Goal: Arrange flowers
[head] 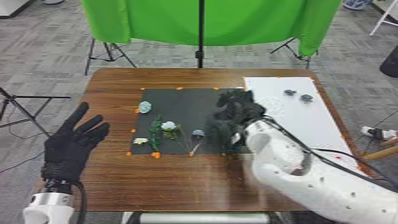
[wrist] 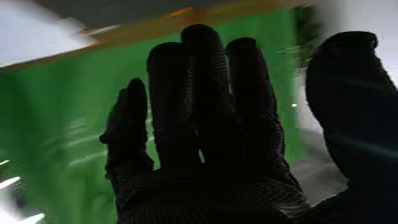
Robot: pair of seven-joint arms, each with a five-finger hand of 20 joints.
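In the head view my right hand [head: 238, 106] is over the right part of the black mat [head: 182, 105]. The right wrist view has my right hand [wrist: 209, 115] with straight fingers and the thumb apart, holding nothing. My left hand [head: 69, 145] is at the table's left edge, fingers spread. On the mat lie a pale blue flower [head: 145, 107], a white flower [head: 169, 126] with green leaves, a small cream flower [head: 140, 141], a green sprig [head: 155, 132] and a greyish-blue flower [head: 198, 133]. Two dark blue-grey flowers, one nearer [head: 306, 97] and one farther [head: 290, 92], lie on the white sheet [head: 311, 122].
Orange tape pieces [head: 155, 155] mark the mat's border on the brown wooden table [head: 178, 190]. Beyond the far edge stand a green cloth [head: 209, 22] and a black pole [head: 201, 52]. My right forearm crosses the white sheet's near side.
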